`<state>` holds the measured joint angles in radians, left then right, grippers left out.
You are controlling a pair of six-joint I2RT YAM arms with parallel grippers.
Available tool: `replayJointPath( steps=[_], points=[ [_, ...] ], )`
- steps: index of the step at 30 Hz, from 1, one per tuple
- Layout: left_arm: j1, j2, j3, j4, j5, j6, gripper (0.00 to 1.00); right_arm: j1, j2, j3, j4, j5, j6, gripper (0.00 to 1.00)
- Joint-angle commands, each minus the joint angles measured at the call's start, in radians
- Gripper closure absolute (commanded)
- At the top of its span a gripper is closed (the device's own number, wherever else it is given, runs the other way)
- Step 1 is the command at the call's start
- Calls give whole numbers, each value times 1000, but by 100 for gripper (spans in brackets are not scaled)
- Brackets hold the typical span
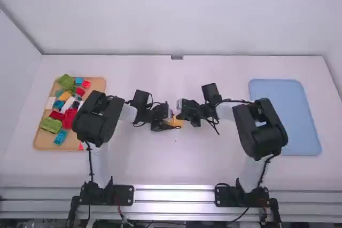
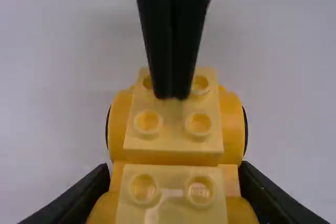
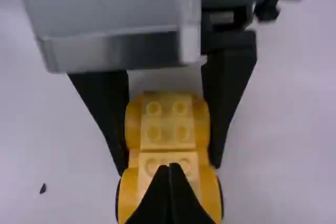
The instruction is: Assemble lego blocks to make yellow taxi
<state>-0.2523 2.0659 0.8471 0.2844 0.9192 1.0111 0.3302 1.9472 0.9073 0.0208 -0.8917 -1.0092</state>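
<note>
In the high view the yellow block vehicle (image 1: pixel 177 123) lies near the table's middle, between my left gripper (image 1: pixel 169 125) and my right gripper (image 1: pixel 181 115). The left wrist view has the yellow vehicle (image 2: pixel 173 150), a wheeled base with studded yellow pieces on top, held between the two fingers of my left gripper (image 2: pixel 176 184). From the right wrist view, my right gripper (image 3: pixel 169 169) has its fingertips together above the studs of the vehicle (image 3: pixel 168 121). Those closed tips appear to touch or hover just over its top; contact is hard to tell.
At the left stands a tan tray (image 1: pixel 38 141) with loose blocks in green, red, blue, white and yellow, partly behind the left arm. A blue tray (image 1: pixel 286 116) lies at the right, beside the right arm. A small dark speck (image 3: pixel 43 188) is on the tabletop.
</note>
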Motion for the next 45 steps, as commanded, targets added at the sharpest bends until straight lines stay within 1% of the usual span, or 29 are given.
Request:
replayJointPath(
  steps=[1, 5, 9, 15, 18, 21, 25, 27, 29, 31, 33, 34, 35, 36, 37, 39, 41, 43, 45],
  points=[
    [2, 31, -3, -14, -20, -19, 58, 4, 20, -4, -8, 41, 45, 100],
    [2, 31, -3, -14, -19, -19, 58, 21, 29, -4, -30, 82, 34, 100],
    [2, 31, -3, -14, -19, -19, 59, 59, 29, -4, -47, 178, 63, 100],
    [2, 31, -3, -15, -19, -19, 59, 109, 29, -4, -71, 268, 64, 100],
    [2, 31, -3, -14, -19, -19, 59, 111, 29, -4, -108, 296, 62, 100],
    [2, 31, -3, -14, -19, -19, 60, 100, 45, -5, -122, 286, 51, 100],
    [2, 31, -3, -14, -19, -19, 59, 85, 48, 0, -78, 214, 52, 100],
    [2, 31, -3, -15, -19, -19, 59, 53, -3, 32, -71, 89, 10, 100],
    [2, 31, -3, -15, -20, -19, 58, 30, -55, 43, -82, 9, -44, 100],
    [2, 31, -3, -14, -20, -19, 55, -15, -171, 48, -85, -87, -99, 90],
    [2, 31, -3, -14, -21, -19, 54, -42, -226, 48, -77, -99, -93, 83],
    [2, 31, -3, -14, -21, -19, 52, -73, -285, 48, -81, -77, -65, 62],
    [2, 31, -3, -14, -21, -19, 52, -79, -296, 48, -82, -67, -56, 49],
    [2, 31, -3, -14, -22, -19, 50, -95, -327, 47, -91, -23, -22, 1],
    [2, 31, -3, -14, -23, -19, 45, -104, -356, 47, -110, 34, 20, 2],
    [2, 31, -3, -14, -23, -19, 41, -109, -384, 47, -134, 105, 70, 2],
    [2, 31, -3, -12, -22, -19, 29, -105, -395, 47, -159, 171, 101, 2],
    [2, 31, -3, -6, -23, -19, 1, -99, -393, 45, -171, 216, 135, 2],
    [2, 28, -3, -3, -23, -19, 1, -90, -391, 38, -178, 245, 161, 2]
  ],
)
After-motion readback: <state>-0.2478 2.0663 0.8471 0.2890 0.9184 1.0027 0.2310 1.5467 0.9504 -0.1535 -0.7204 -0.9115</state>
